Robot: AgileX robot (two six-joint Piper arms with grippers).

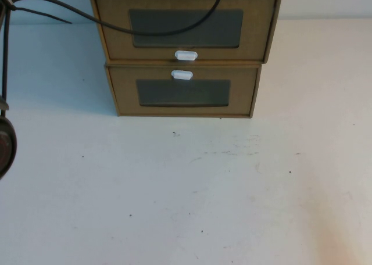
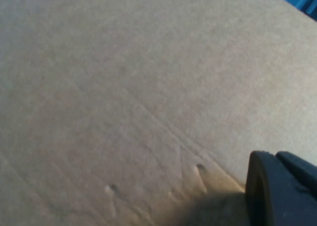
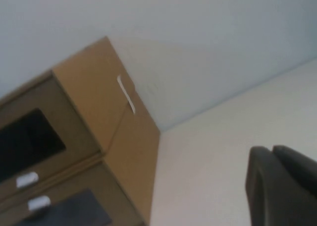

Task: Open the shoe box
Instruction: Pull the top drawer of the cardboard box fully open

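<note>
Top shoe box [image 1: 256, 27] sits on bottom shoe box [image 1: 125, 90], far ctr of worktop [image 1: 186, 195], both shut w/ white handles [image 1: 185, 55] at front. Left pincer [image 2: 280, 194] close to a cardboard surface [image 2: 124, 87]; opening can't tell. Right pincer [image 3: 282, 186] right of boxes, fully closed, holding nothing.

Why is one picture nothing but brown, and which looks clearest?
Left wrist view: the left claw hovers close over cardboard, which fills the frame, shadowed beside the claw. Right wrist view: tilted; the shut right claw is a dark blur right of the boxes. High view: clearest, evenly lit.
</note>
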